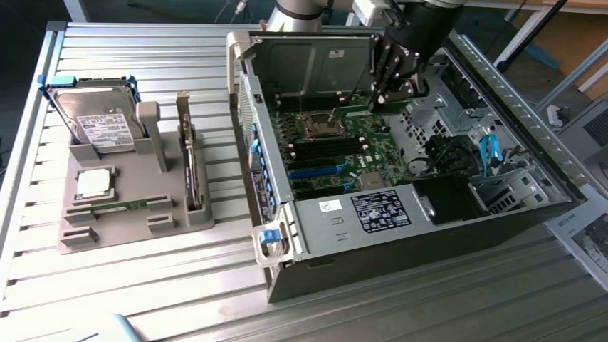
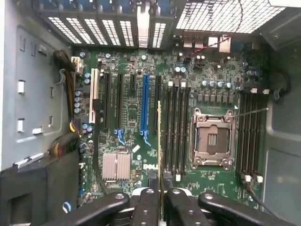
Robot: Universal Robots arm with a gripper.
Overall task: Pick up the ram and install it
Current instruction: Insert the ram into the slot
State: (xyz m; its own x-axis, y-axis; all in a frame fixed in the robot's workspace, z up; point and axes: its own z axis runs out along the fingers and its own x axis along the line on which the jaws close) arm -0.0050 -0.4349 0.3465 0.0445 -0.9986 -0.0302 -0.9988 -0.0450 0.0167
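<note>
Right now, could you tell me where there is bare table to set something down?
Bare: the slatted table nearer the exterior camera than the grey fixture and the computer case; also the strip between them. Crowded: inside the case, where the gripper holds the ram.

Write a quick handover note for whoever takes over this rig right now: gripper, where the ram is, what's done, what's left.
Gripper: shut on the ram, held edge-on.
Ram: inside the open computer case, above the motherboard, beside the black memory slots next to the processor socket.
Done: ram picked up and carried over the board.
Left: seating it; it is not in a slot yet.
</note>
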